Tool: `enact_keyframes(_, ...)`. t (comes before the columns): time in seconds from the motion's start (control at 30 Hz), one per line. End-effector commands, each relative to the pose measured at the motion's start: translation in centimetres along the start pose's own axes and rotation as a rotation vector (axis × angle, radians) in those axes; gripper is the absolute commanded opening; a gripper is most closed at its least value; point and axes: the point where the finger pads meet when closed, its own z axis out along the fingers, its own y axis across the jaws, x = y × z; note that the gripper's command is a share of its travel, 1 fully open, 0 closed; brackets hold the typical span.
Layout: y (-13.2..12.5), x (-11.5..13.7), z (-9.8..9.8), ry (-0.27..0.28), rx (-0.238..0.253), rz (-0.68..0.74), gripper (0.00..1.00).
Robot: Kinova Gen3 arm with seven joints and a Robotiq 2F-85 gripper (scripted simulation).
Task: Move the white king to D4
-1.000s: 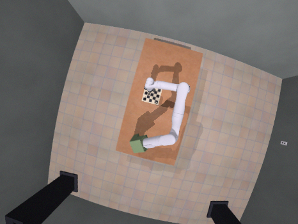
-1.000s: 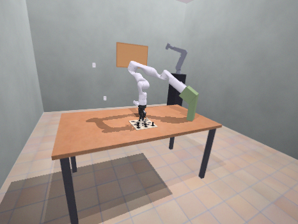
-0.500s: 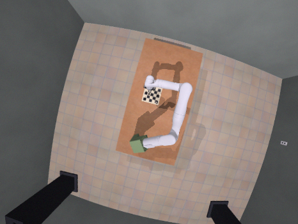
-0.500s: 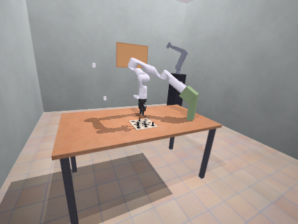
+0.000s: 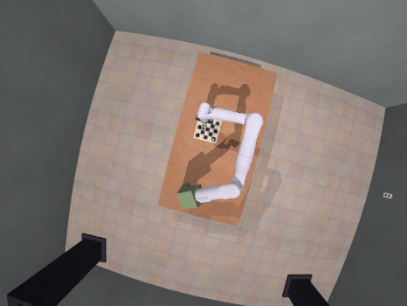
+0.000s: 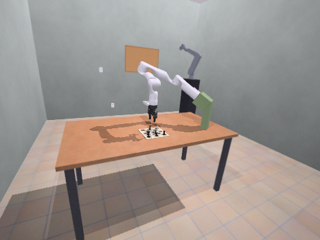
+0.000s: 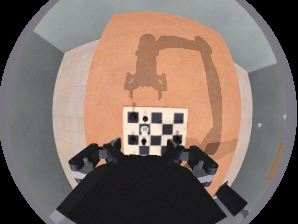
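The small chessboard (image 6: 153, 132) lies on the brown table and also shows in the top view (image 5: 208, 130) and the wrist view (image 7: 154, 131). Several black and white pieces stand on it, too small to name with certainty. A white piece (image 7: 144, 129) stands in the board's left part, straight ahead of the wrist camera; it may be the white king. My gripper (image 6: 152, 118) hangs above the far left part of the board, clear of the pieces. Its fingers are spread wide, with nothing between them.
The arm's green base block (image 6: 204, 109) stands at the table's right end. A grey second arm (image 6: 191, 63) stands on a black pedestal behind the table. The table's far edge is well behind the board.
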Motion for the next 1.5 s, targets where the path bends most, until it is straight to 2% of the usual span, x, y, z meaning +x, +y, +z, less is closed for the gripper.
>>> enact_keyframes(0.0, -0.1, 0.1, -0.1, 0.002, 0.002, 0.000, 1.00)
enact_keyframes(0.47, -0.1, 0.1, -0.3, 0.002, 0.002, 0.000, 1.00)
enact_keyframes(1.13, 0.0, 0.0, -5.3, 0.002, 0.002, 0.000, 1.00)
enact_keyframes(1.47, 0.0, 0.0, -5.7, 0.002, 0.002, 0.000, 1.00)
